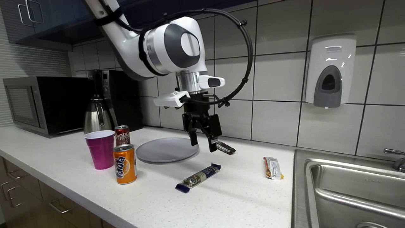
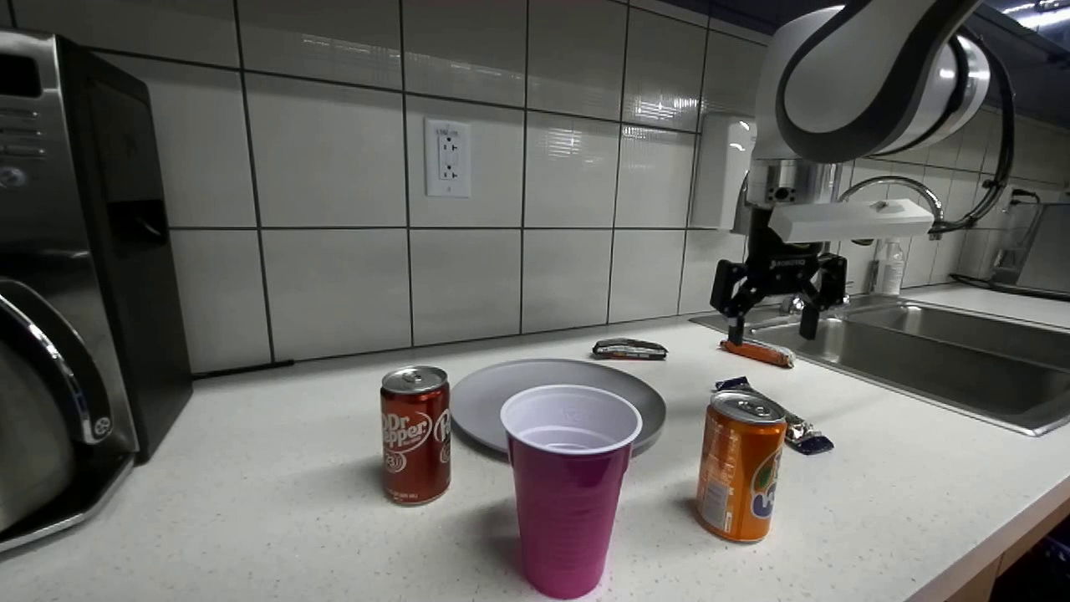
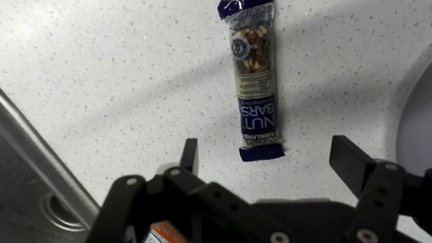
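The gripper (image 1: 203, 144) hung above the counter (image 1: 240, 202), its jaws spread wide. In the wrist view the nut bar (image 3: 256, 84) lay at 12 o'clock from the gripper, its lower end toward the gap between the fingers. From the bar, the metal sink rim (image 3: 44, 160) ran at 8 o'clock and the grey plate (image 3: 418, 131) sat past 3, with counter between. In an exterior view the front edge (image 1: 95, 206) passed at 8 and the Fanta can (image 1: 125, 164) stood near 9. The bar lay flat, navy-ended, with a cream band, nuts showing through its wrapper.
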### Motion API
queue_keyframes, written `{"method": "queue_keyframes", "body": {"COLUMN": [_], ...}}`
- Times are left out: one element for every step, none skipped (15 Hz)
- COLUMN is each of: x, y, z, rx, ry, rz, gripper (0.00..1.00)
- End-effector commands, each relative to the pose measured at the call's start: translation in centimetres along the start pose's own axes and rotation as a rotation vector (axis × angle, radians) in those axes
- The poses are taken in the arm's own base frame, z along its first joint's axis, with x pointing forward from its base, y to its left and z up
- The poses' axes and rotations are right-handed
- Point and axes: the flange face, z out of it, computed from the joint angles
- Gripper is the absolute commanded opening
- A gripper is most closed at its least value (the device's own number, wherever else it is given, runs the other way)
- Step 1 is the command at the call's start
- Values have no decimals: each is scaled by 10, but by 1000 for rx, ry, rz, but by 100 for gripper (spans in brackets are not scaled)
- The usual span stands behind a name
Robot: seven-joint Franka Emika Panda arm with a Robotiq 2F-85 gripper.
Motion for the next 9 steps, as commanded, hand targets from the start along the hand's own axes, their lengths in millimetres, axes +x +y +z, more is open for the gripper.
{"method": "queue_keyframes", "body": {"x": [-3,-4,-4,-4,-4,-5,-5,-5,-5], "y": [2,1,-1,-1,-1,-2,-1,-1,-1], "z": [-1,0,0,2,3,5,7,9,11], "rx": [-6,-6,-7,-9,-14,-19,-24,-28,-31], "ry": [26,27,26,23,21,19,17,12,10], "rz": [-21,-23,-27,-29,-32,-35,-38,-41,-45], "gripper": [100,100,100,100,100,100,100,100,100]}}
